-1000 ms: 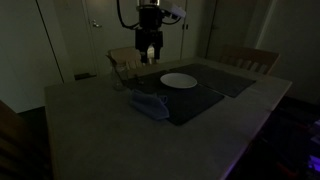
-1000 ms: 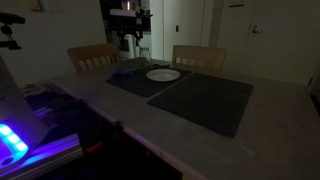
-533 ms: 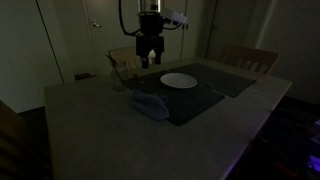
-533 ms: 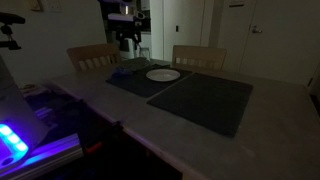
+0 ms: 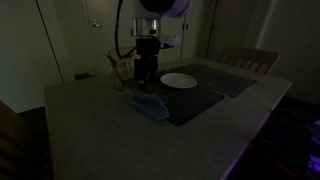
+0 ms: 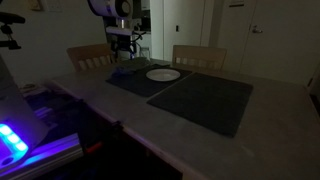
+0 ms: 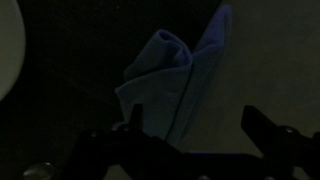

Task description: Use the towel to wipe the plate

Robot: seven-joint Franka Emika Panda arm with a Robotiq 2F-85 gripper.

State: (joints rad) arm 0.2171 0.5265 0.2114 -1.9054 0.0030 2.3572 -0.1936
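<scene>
The pincer hangs over the blue towel. In the wrist view its two fingers are spread wide and grasp nothing, and the towel's bunched folds show in the gap beneath them. The tips do not touch the cloth. The towel lies crumpled on a dark placemat, partly over that mat's edge. The white plate sits on the same mat, near the towel but apart from it, toward the mat's far edge. In the wrist view only a curved sliver of its rim shows, at the left border. A second placemat lies just beside the first. Two wooden chairs stand along the far side, one of them just behind the arm. On the near side of the towel, the pale tabletop runs wide and open to its front edge and corner.
</scene>
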